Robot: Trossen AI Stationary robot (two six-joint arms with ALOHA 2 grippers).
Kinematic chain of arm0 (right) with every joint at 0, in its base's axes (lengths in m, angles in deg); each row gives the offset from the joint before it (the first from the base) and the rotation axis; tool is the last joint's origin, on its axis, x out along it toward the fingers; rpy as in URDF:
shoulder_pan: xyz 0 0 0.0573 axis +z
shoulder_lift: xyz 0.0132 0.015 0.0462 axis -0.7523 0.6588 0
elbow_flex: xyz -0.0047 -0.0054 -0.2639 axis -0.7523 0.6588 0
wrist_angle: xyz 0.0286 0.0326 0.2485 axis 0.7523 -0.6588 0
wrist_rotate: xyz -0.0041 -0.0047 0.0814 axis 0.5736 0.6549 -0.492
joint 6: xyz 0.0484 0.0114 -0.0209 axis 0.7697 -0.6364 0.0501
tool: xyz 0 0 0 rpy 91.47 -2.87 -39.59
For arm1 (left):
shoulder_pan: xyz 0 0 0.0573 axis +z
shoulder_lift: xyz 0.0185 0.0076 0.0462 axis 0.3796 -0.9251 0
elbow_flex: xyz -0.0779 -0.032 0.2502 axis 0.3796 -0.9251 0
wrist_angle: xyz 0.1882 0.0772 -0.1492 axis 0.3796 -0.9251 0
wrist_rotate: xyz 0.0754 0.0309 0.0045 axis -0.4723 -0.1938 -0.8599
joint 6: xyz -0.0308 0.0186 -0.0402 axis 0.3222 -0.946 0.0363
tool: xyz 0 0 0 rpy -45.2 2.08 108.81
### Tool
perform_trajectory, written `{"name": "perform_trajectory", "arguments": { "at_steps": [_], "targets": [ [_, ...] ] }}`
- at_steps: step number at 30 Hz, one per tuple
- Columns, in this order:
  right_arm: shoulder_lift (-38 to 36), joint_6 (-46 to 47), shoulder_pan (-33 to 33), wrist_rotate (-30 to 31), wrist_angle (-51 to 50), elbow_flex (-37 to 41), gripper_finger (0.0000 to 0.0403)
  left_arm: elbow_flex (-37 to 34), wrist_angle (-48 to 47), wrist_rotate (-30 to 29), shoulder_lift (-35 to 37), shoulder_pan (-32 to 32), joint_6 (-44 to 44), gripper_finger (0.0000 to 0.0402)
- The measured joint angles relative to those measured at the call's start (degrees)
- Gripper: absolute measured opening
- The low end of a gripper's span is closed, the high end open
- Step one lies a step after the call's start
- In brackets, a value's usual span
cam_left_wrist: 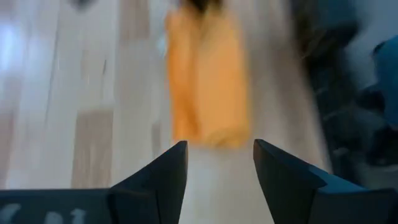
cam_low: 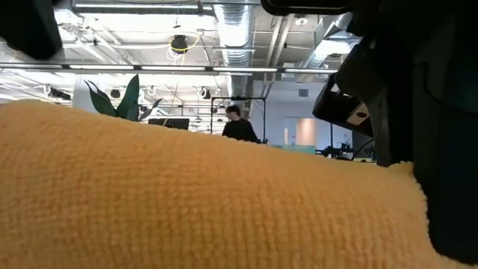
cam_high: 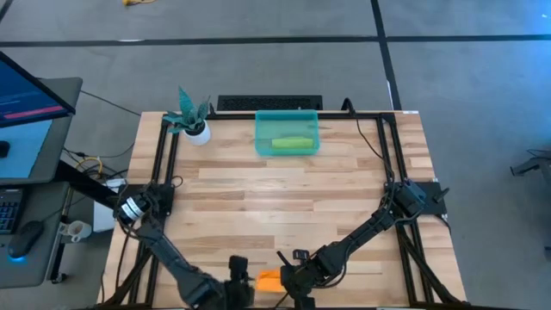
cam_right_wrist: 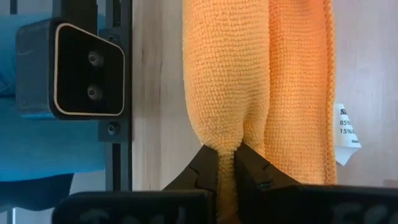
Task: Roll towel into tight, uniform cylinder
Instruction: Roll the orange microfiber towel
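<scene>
The orange towel [cam_high: 269,277] lies rolled up on the wooden table near its near edge, between my two grippers. In the low view the towel [cam_low: 187,194] fills the foreground. The right wrist view shows two rolled folds side by side and a white label [cam_right_wrist: 347,134] at one side. My right gripper [cam_right_wrist: 227,163] is shut on the towel's end. My left gripper [cam_left_wrist: 217,168] stands open just short of the towel's other end [cam_left_wrist: 208,87], with nothing between its fingers. My right gripper pinches a bunched bit of cloth at the end of one rolled fold [cam_right_wrist: 225,144] between its two fingers. The fingers slant down from above and point along the roll. The towel lies on the table, slack.
A teal bin [cam_high: 287,133] with a green thing inside, a potted plant [cam_high: 191,120] and a dark bar [cam_high: 269,102] stand at the far edge. Black frame rails run along both sides. A dark box [cam_right_wrist: 87,68] sits close beside the towel. A person [cam_low: 239,125] stands far behind.
</scene>
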Motion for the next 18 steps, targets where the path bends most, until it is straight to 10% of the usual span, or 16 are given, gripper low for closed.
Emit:
{"name": "perform_trajectory", "arguments": {
  "at_steps": [9,18],
  "targets": [
    [0.0,0.63,-1.02,-0.04,0.19,0.02,0.0039,-3.28,16.05,-5.26,0.05,-2.0,-11.06,0.0176],
    [0.0,0.62,-1.11,-0.63,0.24,0.04,0.004,-8.65,24.59,3.71,0.05,1.07,-12.68,0.0176]
  ]
}}
